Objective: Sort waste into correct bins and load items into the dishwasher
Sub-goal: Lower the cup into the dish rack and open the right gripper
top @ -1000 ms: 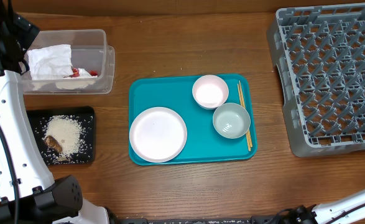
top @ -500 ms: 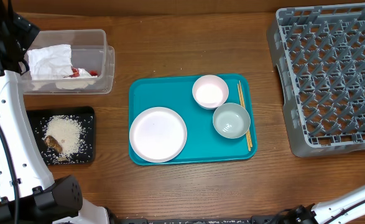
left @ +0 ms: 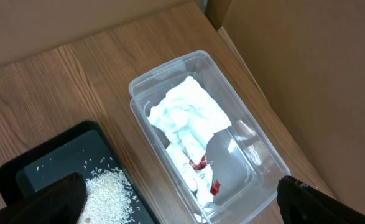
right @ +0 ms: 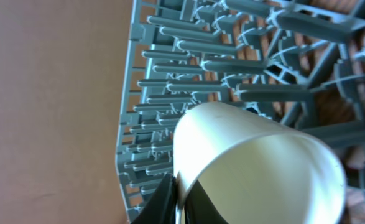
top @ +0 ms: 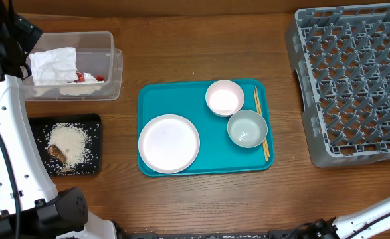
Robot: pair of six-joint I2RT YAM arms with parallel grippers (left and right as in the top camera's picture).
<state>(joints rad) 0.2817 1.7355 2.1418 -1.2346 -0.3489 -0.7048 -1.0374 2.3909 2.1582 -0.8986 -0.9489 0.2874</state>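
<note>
The grey dish rack (right: 188, 68) fills the background of my right wrist view. In front of it my right claw (right: 173, 202) pinches the white cup (right: 257, 162) by its wall at the rim. I judge this to be the loading step. Next I should line the cup up with a gap between the pegs and lower it in before I let go.

On the surface, the teal tray (top: 228, 158) holds the plate (top: 169, 143), two bowls (top: 224, 97) and the chopsticks (top: 260, 123), all yet to load.

My left claw (left: 188, 202) hangs spread wide and empty above the clear tub (left: 170, 65), where the napkin (left: 185, 115) and red wrapper (left: 201, 167) lie. Rice (left: 110, 186) sits in the black tray (left: 51, 162) beside it.
</note>
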